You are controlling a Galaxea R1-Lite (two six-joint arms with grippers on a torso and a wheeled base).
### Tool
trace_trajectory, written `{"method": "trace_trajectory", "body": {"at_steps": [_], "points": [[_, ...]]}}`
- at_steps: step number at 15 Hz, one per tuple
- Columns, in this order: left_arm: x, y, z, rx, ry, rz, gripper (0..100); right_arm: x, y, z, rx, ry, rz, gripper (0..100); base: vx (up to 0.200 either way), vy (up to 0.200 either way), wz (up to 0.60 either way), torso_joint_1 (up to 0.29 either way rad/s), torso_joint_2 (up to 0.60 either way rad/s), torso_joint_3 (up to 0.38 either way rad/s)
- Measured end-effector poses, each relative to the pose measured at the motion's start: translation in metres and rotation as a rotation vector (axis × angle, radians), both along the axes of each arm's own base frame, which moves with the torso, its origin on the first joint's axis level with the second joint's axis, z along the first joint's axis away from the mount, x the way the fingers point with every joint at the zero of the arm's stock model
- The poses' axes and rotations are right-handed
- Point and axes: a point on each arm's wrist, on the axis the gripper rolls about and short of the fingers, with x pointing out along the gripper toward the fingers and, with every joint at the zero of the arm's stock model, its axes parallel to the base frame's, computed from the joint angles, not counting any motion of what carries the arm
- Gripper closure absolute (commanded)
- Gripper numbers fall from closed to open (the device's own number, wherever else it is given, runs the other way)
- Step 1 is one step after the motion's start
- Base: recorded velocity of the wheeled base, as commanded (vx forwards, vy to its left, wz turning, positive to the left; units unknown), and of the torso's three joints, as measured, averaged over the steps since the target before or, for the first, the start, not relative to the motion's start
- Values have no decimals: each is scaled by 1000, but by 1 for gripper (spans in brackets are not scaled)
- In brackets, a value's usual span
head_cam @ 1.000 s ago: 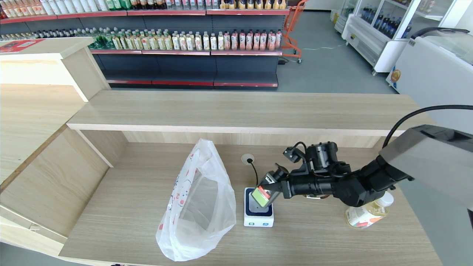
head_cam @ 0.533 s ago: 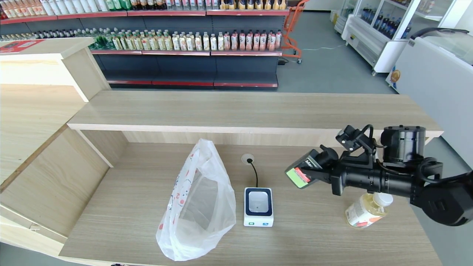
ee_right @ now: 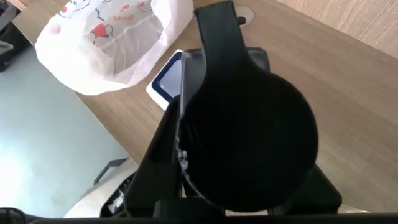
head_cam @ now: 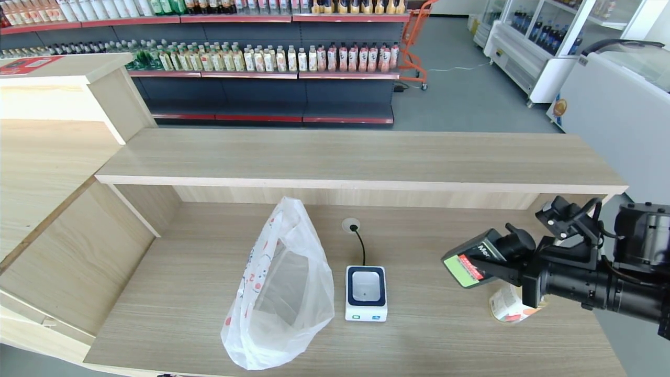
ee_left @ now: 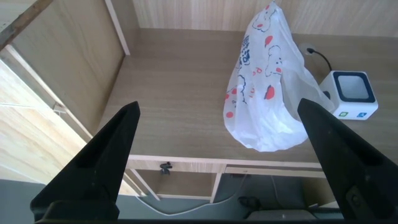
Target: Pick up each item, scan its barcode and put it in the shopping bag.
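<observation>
Black fingers of the right gripper (head_cam: 479,257) are clamping a dark boxy container (head_cam: 463,268) with a green and red label on its end. They are holding it tilted in the air above the wooden counter (head_cam: 445,340), well to the right of the white scanner (head_cam: 366,293) and near a pale bottle (head_cam: 505,310) that is standing partly hidden under the arm. The white shopping bag (head_cam: 280,293) is sitting just beside the scanner on its left with its mouth gaping, while the left gripper (ee_left: 217,106) is hanging with its jaws spread wide, well apart from the bag.
</observation>
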Motion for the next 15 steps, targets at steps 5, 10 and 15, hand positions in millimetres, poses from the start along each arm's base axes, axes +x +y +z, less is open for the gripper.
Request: {"method": "trace_trajectory", "body": {"at_steps": [5, 10, 15], "points": [[0, 0, 0, 3, 1, 1, 0, -6, 5, 7, 102, 60, -12, 100, 0, 200, 0, 7, 4, -1], [0, 0, 0, 2, 0, 0, 0, -6, 10, 1, 95, 91, -11, 100, 0, 40, 0, -2, -1, 0], [0, 0, 0, 1, 0, 0, 0, 5, 37, -18, 29, 141, -38, 100, 0, 0, 0, 0, 0, 0]]}}
